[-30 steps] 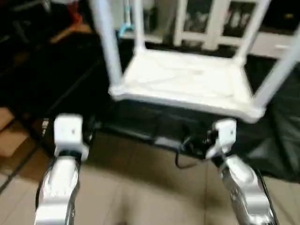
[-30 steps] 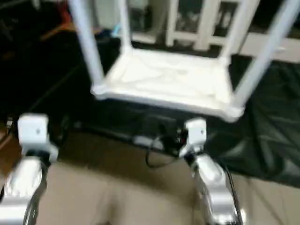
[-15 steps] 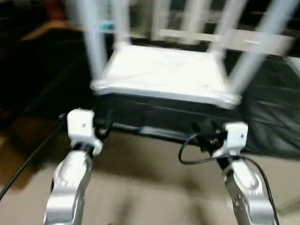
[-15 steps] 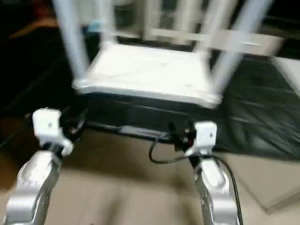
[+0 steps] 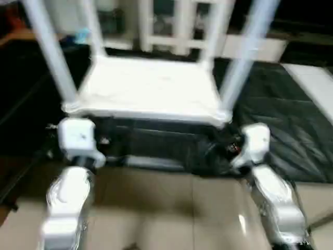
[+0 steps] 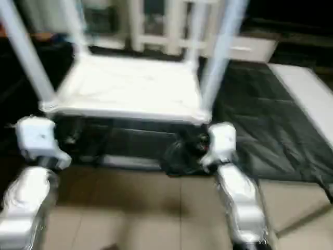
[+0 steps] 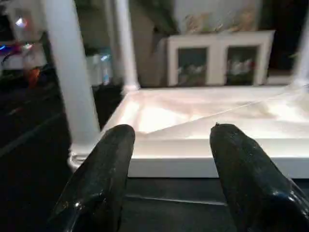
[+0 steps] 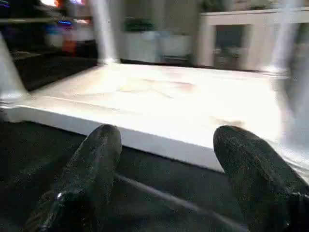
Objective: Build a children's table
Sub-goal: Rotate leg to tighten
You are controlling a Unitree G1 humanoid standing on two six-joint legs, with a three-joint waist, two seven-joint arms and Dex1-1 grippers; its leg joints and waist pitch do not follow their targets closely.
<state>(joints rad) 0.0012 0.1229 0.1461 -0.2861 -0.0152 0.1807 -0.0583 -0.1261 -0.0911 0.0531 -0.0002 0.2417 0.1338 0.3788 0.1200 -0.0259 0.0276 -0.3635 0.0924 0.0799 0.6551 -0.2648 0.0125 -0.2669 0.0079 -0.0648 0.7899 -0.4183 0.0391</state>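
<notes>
Upside-down children's table point(image 5: 148, 88) on the black mat point(image 5: 291, 130), all four legs up, just beyond both arms. Same spot as a second ago; the camera and both grippers shifted. Left gripper point(image 7: 166, 145) and right gripper point(image 8: 166, 145) parted, empty, facing the near edge.

Dim room, dark surroundings. My head views smear with motion blur; edges of the table legs point(image 5: 49, 49) run soft. The white top point(image 5: 148, 86) blooms bright, nearly washed out on my wrist views, detail of its ribs lost. Soft glare sheens off my left claw point(image 7: 169, 164) fingers. Black mat point(image 5: 281, 120) swallows shadow.
</notes>
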